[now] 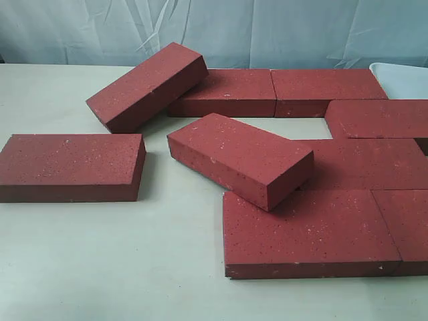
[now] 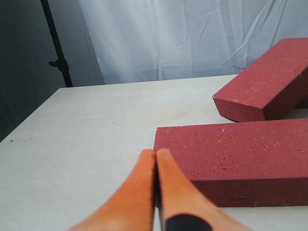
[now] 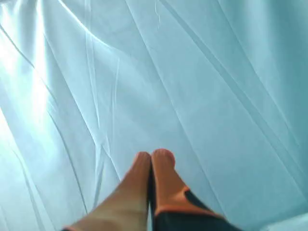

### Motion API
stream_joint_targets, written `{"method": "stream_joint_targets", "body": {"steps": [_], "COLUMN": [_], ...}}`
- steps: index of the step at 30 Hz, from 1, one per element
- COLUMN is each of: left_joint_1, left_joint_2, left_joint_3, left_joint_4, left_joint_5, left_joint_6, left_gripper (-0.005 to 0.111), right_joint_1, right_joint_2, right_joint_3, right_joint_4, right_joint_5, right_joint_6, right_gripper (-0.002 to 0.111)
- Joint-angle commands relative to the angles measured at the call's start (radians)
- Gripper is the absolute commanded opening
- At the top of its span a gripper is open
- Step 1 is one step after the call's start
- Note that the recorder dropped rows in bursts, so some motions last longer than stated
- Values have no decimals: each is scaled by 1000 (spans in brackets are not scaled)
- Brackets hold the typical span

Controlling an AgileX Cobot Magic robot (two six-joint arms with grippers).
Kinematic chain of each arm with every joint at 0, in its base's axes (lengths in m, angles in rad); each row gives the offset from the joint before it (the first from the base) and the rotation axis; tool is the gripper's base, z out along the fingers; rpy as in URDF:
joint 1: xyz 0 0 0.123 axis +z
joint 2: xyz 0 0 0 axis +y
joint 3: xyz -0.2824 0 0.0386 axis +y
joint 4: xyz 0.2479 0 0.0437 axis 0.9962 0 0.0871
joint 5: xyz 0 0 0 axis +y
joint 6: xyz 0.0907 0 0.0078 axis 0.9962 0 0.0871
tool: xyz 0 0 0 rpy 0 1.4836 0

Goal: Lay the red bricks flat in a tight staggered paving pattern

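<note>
The red bricks [image 1: 307, 231] sit mostly toward the table's right edge, six of them flat in rows and largely edge to edge. A tilted brick [image 1: 241, 157] rests on top of that patch, near the middle of the table [image 1: 100, 267]. A leaning brick [image 1: 147, 83] is propped on the left end of the far row. A lone brick [image 1: 70, 164] lies flat near the left edge, apart from the others. The left jaws, orange, are pressed together well above the table. The right jaws are pressed together too and face only the pale blue backdrop cloth [image 3: 192, 72].
</note>
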Motion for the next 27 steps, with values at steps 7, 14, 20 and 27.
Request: {"method": "stream_joint_targets", "body": {"steps": [7,14,20,27], "left_joint_1": [4,4,4,4], "left_joint_2": [-4,-4,-4,-4], "left_joint_3": [2,2,2,2], "left_joint_4": [-11,-11,-11,-9], "left_joint_5": [-6,-6,-6,-6], "left_joint_6": [-4,-4,-4,-4], "left_gripper": [0,0,0,0], "right_joint_1": [-4,16,130,263], "right_joint_2": [268,708,1015,1187], "right_joint_3": [-464,-886,-1041,-1155], "right_joint_4": [-305,-773,-611,-144], "right_joint_5": [-167,520,921,1080], "right_joint_6": [148,264,-155,-692], "right_gripper": [-1,-1,-1,-1]}}
